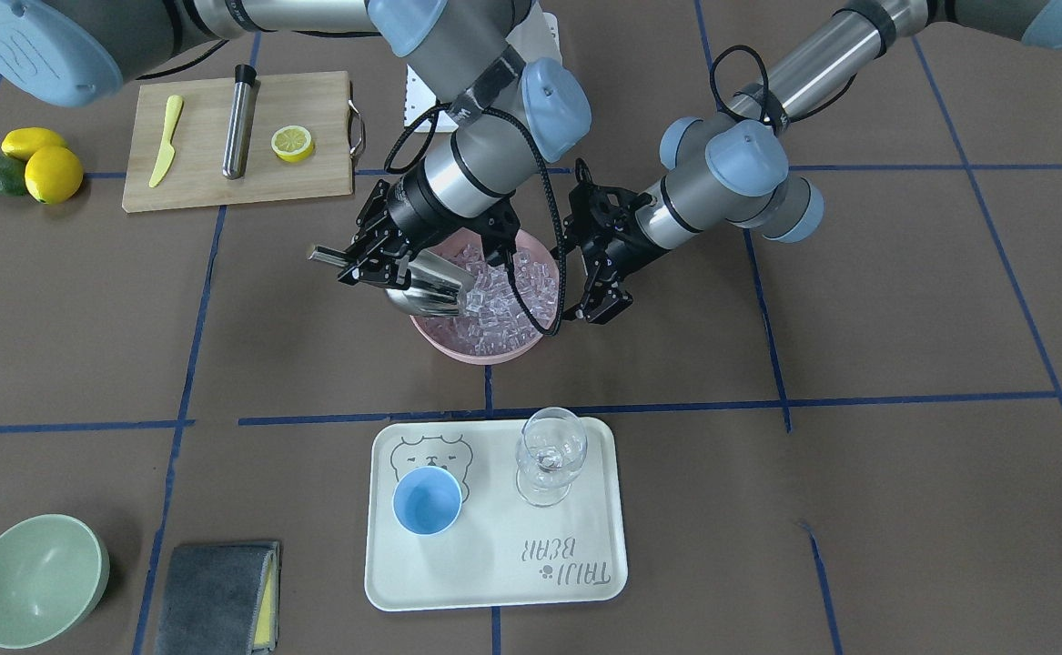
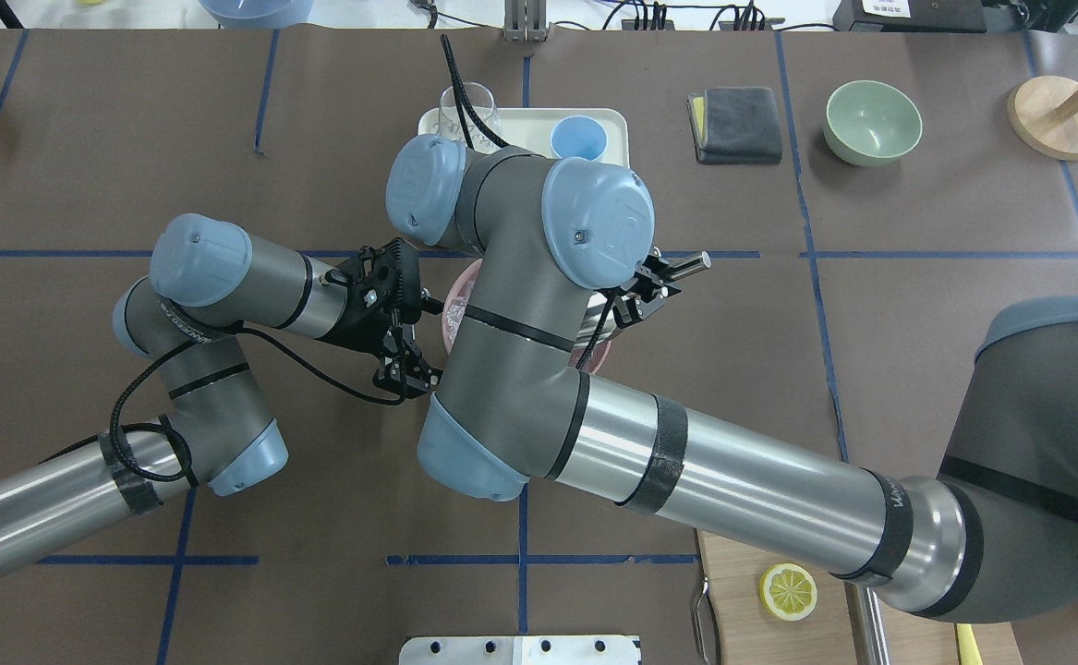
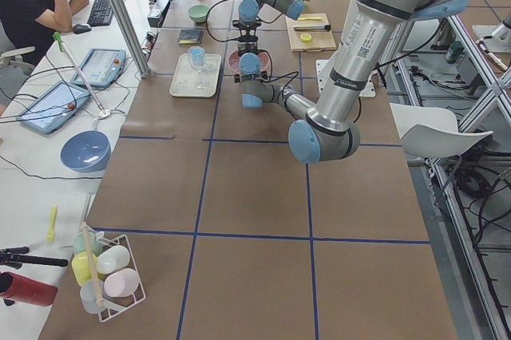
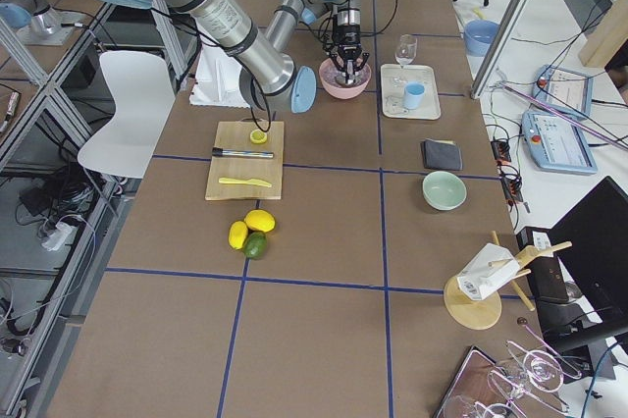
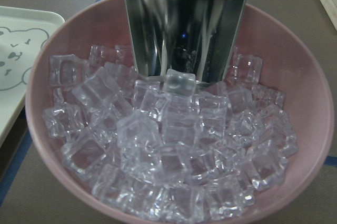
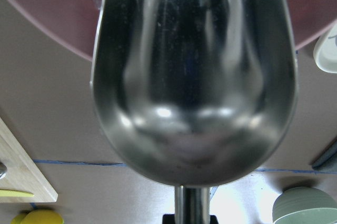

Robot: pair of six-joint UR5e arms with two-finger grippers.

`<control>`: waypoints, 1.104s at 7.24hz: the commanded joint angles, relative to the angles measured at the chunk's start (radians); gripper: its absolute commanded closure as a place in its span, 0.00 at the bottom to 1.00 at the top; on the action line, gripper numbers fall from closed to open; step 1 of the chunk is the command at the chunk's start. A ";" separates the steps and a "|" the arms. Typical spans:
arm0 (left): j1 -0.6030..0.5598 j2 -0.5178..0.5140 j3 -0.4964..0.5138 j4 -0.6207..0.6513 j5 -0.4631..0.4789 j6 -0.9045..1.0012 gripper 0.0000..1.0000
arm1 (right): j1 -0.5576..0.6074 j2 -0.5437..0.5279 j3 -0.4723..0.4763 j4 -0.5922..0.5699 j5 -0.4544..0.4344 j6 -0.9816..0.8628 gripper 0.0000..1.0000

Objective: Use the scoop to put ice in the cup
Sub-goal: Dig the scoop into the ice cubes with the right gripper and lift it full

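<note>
My right gripper (image 1: 369, 264) has its fingers pinched on the scoop (image 1: 426, 284) handle. The trough mouth is down in the ice (image 1: 508, 291) in the pink bowl (image 1: 485, 353), with one cube at its lip. My left gripper (image 1: 601, 305) has its fingers spread, just beside the bowl rim. The cup (image 1: 427, 501) sits on the tray (image 1: 494, 582), which is printed "TAJI BEAR", near the wine glass (image 1: 549, 455).

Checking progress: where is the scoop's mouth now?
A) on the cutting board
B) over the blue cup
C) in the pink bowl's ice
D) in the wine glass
C: the scoop has its front edge among the ice in the pink bowl; the cup stands apart, empty.
</note>
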 commanded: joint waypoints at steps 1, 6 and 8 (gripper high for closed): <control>-0.004 0.000 0.000 0.000 0.000 0.000 0.00 | -0.005 -0.001 0.001 0.008 0.000 0.002 1.00; -0.009 0.000 0.000 0.000 0.000 0.002 0.00 | -0.011 -0.096 0.039 0.184 0.008 0.004 1.00; -0.012 0.000 0.000 0.000 0.000 0.003 0.00 | 0.002 -0.176 0.121 0.256 0.025 0.004 1.00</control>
